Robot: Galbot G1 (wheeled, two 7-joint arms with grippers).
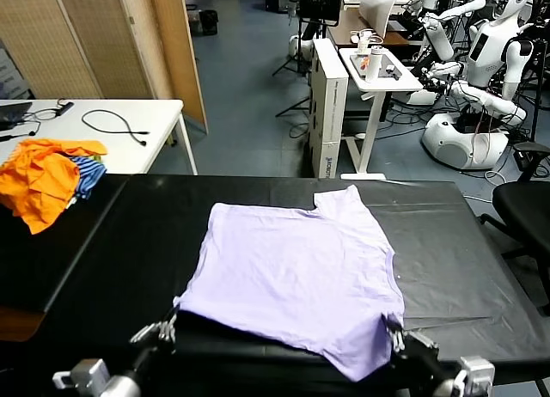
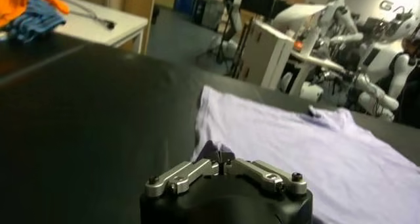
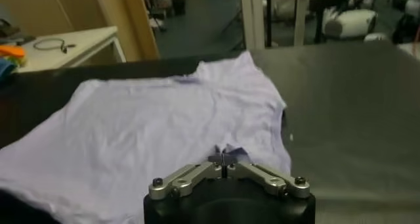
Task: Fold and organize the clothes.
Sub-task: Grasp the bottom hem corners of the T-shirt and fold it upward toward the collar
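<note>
Head view had the big black-covered work table point(image 1: 481, 268) filling most of the shot, with the pale lavender short-sleeved cotton T-shirt point(image 1: 296, 272) spread out on it with its near side lifted by the grippers, plain side up, sitting a bit right of the middle and one side edge hanging toward the robot's side of the table. Off on the far left corner of the table there was a messy heap of orange and blue-striped garments point(image 1: 47, 180), well apart from the shirt, and behind that a white side table point(image 1: 155, 139) with a black cable point(image 1: 116, 122) lying on it. Down at the near edge, the left gripper point(image 1: 168, 326) was pinched tight on the shirt's near left corner, and the right gripper point(image 1: 394, 326) was doing the same on the near right corner. Both wrist views showed a little bunch of lavender fabric squeezed between the closed fingers.
</note>
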